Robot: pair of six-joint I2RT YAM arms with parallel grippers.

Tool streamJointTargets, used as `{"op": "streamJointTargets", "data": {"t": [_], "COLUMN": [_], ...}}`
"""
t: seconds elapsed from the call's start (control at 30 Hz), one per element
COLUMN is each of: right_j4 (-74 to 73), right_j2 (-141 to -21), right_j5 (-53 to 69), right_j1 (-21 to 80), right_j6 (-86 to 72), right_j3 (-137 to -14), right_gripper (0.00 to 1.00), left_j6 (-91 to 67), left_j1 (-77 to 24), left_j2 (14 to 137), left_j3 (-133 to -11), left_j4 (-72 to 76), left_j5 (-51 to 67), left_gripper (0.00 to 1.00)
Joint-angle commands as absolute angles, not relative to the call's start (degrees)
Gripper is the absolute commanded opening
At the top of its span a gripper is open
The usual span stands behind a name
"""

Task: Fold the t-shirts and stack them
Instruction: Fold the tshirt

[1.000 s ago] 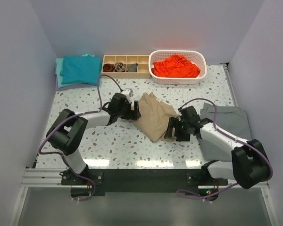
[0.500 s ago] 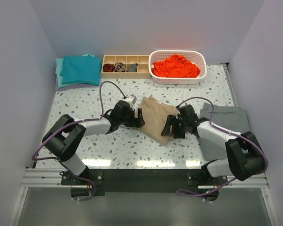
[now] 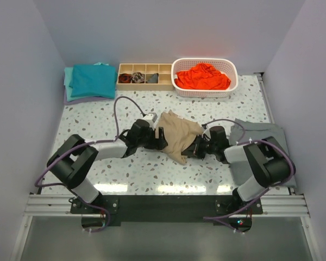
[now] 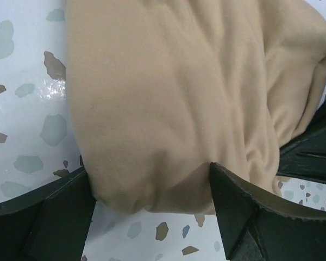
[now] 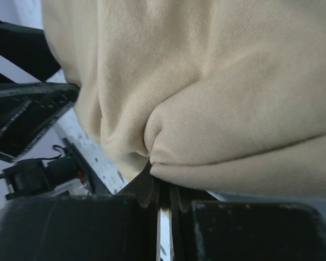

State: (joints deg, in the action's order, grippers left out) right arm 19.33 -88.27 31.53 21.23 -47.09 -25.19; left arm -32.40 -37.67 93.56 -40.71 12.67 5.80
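The tan t-shirt (image 3: 178,136) lies crumpled at the table's middle. My left gripper (image 3: 160,138) stands open at its left edge. In the left wrist view a bulge of the tan cloth (image 4: 168,109) sits between the spread fingertips of that gripper (image 4: 149,169). My right gripper (image 3: 194,147) is at the shirt's right edge, shut on a fold of the tan t-shirt (image 5: 217,81); the fold is pinched at the tips of the right gripper (image 5: 160,166). Teal t-shirts (image 3: 91,80) lie folded at the back left. An orange-red t-shirt (image 3: 202,76) fills the basket.
A white basket (image 3: 232,81) stands at the back right, with a wooden divided tray (image 3: 164,81) holding small dark rolls beside it. A flat dark grey cloth (image 3: 266,141) lies under my right arm. Walls close in the table on three sides.
Both grippers have slid inward against the tan t-shirt, bunching it narrower. The right gripper has closed from open onto the shirt's right edge. The left gripper stays open.
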Motion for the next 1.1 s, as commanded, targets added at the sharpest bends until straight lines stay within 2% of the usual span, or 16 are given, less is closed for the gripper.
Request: {"op": "streamJointTargets", "data": {"t": [0.0,0.13,0.27,0.4,0.43,0.47,0.53,0.6,0.9,1.07], "right_j4": [40.92,38.78,14.03,0.64,-1.56,-4.45,-7.37,-11.41,-18.28,-17.76], "right_j2": [-95.53,-97.30,-90.55,-89.29,-89.64,-89.82,-88.95,-86.94,-80.78,-79.98], "right_j5": [37.86,41.22,35.33,32.69,32.61,31.30,28.40,23.31,10.73,12.39], "right_j1": [19.52,17.41,16.96,16.35,16.35,16.35,16.35,16.35,16.35,16.26], "right_j6": [-52.29,-50.02,-37.11,-26.75,-25.67,-25.14,-23.39,-22.07,-18.37,-17.58], "right_j3": [-22.24,-24.78,-30.92,-36.55,-38.82,-39.63,-41.12,-42.01,-44.30,-45.79], "right_gripper": [0.00,0.00,0.00,0.00,0.07,0.37,0.49,0.56,0.59,0.59], "left_j6": [-36.56,-38.23,-40.16,-42.19,-42.01,-41.66,-40.70,-39.82,-37.80,-36.12], "left_j1": [-39.46,-40.17,-40.87,-41.92,-42.01,-41.92,-42.01,-42.10,-42.10,-42.10], "left_j2": [92.29,89.48,84.22,79.11,78.41,77.27,76.38,74.45,69.61,72.77], "left_j3": [-34.99,-30.77,-26.12,-22.24,-22.06,-22.67,-24.42,-27.94,-38.31,-43.15], "left_j4": [9.14,8.80,5.28,2.82,1.42,0.10,-5.85,-9.30,-14.86,-11.96], "left_j5": [8.79,8.79,8.09,7.04,6.25,5.28,1.33,-3.04,-9.23,-8.09], "left_gripper": [0.85,0.84,0.83,0.83,0.83,0.83,0.84,0.85,0.88,0.88]}}
